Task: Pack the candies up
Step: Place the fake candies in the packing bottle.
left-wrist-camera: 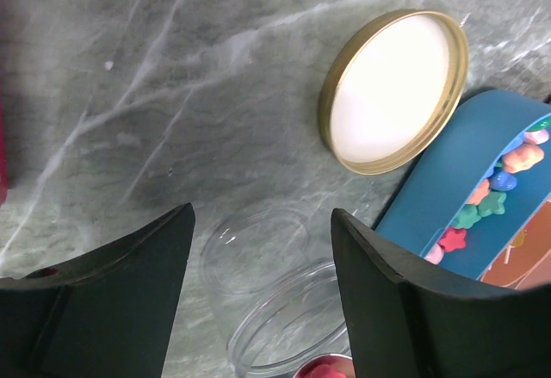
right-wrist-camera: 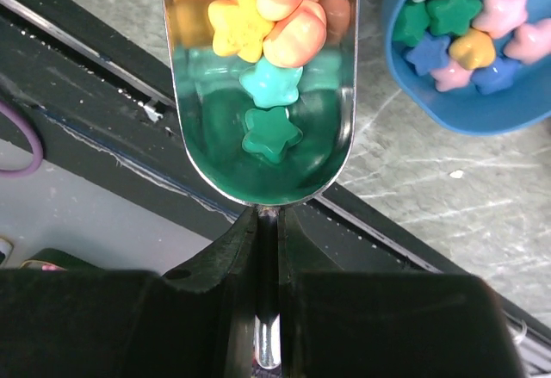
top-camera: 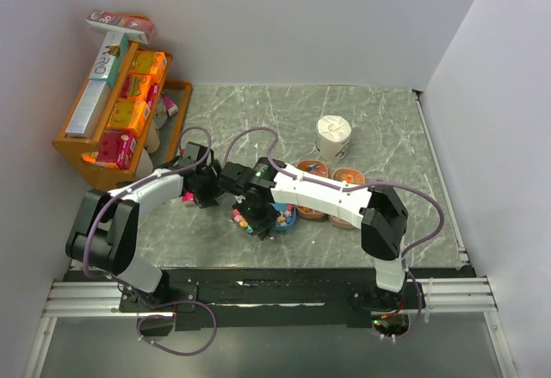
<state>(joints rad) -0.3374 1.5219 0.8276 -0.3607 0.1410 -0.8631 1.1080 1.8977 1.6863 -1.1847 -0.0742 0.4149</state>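
- Candies, star-shaped in yellow, teal, green and orange, are lying in the metal scoop. Many more are sitting in the blue bowl just beside it.
- The right gripper is clamping its fingers narrow on the scoop's thin handle.
- The left gripper is hovering over a clear jar, fingers spread wide with one on each side. I cannot tell whether they are pressing on it.
- The jar is standing open on the grey table. Its gold lid is lying flat nearby, not touching it, and the bowl is sitting just to its right.
- The jar is looking nearly empty as far as I can see, and its base is in full view in the left wrist view.
- I am reading this as the filling step, early on: the scoop is loaded and not yet tipped.
- Next I am planning to bring the scoop's lip over the jar mouth, left of the bowl. Then I am planning to roll the wrist slowly so the stars slide in and do not bounce over the rim.
- The mouth is looking narrow beside the scoop, so I am wanting the left fingers steadying the jar before I pour.
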